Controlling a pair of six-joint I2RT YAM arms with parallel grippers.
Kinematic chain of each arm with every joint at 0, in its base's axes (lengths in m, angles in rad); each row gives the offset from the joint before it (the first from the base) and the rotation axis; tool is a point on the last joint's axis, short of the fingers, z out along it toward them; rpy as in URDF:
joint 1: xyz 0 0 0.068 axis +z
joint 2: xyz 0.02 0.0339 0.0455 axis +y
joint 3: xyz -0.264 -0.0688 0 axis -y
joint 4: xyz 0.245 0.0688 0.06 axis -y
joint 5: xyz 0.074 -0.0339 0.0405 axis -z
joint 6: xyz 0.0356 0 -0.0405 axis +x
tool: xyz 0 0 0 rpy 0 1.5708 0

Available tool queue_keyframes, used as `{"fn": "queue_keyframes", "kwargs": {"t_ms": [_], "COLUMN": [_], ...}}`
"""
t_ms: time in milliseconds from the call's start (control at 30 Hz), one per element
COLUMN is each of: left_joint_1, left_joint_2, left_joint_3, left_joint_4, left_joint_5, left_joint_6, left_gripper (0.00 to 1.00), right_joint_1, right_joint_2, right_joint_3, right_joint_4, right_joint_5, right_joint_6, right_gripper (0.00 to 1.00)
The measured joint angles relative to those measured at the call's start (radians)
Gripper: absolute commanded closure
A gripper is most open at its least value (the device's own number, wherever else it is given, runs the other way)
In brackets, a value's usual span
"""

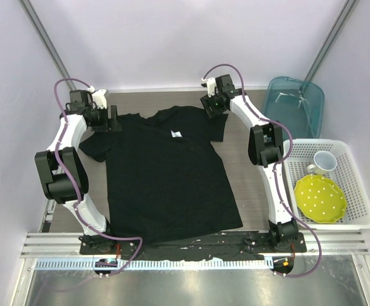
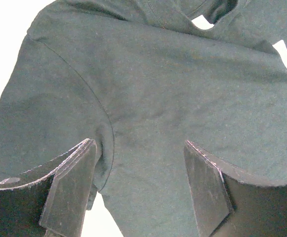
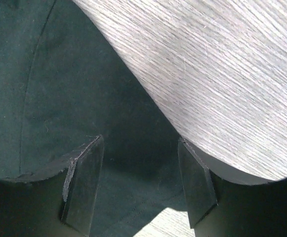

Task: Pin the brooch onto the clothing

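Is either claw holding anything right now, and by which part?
Nothing is held. The left claw is open above the T-shirt near a sleeve seam. The right claw is open above the other sleeve's edge.

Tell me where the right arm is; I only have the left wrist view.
Observer: The right gripper is at the T-shirt's other sleeve, just right of centre in the top view, jaws open.
Operator: Find the brooch for me.
Observer: No brooch shows in any view.
Operator: Check what lies right of the shirt.
Observer: A white basket stands beyond the right arm, holding a yellow plate and a cup.
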Motion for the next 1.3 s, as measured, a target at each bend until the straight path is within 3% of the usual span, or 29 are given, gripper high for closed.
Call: {"fn": "queue_keyframes", "kwargs": {"t_ms": [267, 300, 333, 433, 700, 900, 967, 1133, 1200, 1300], "left_joint_1": [0.016, 0.018, 0.021, 0.034, 0.068, 0.070, 0.070, 0.070, 0.070, 0.070], "left_joint_2": [0.000, 0.000, 0.001, 0.008, 0.055, 0.108, 0.127, 0.169, 0.180, 0.190], "left_joint_3": [0.000, 0.000, 0.001, 0.011, 0.052, 0.092, 0.099, 0.111, 0.113, 0.113], "left_joint_4": [-0.007, -0.009, -0.010, -0.016, -0.028, -0.029, -0.029, -0.028, -0.027, -0.026], "left_joint_5": [0.011, 0.013, 0.013, 0.014, -0.011, -0.047, -0.055, -0.074, -0.075, -0.075], "left_joint_6": [-0.002, -0.002, -0.003, -0.005, -0.026, -0.047, -0.054, -0.068, -0.078, -0.086], "left_gripper": [0.26, 0.26, 0.26, 0.26, 0.26, 0.32, 0.33, 0.35, 0.35, 0.38], "right_joint_1": [0.003, 0.003, 0.003, 0.002, -0.018, -0.081, -0.100, -0.126, -0.126, -0.126], "right_joint_2": [0.032, 0.032, 0.032, 0.032, 0.032, 0.032, 0.032, 0.032, 0.032, 0.031], "right_joint_3": [0.000, 0.000, 0.000, 0.000, 0.002, 0.002, 0.001, -0.006, -0.006, -0.006], "right_joint_4": [0.035, 0.036, 0.035, 0.029, 0.025, 0.036, 0.040, 0.055, 0.062, 0.074], "right_joint_5": [0.020, 0.020, 0.019, 0.013, 0.056, 0.166, 0.193, 0.228, 0.238, 0.238], "right_joint_6": [0.006, 0.007, 0.006, -0.003, -0.008, 0.000, 0.002, 0.002, 0.001, -0.003], "right_gripper": [0.54, 0.60, 0.75, 0.99, 0.99, 0.99, 0.99, 0.56, 0.43, 0.34]}}
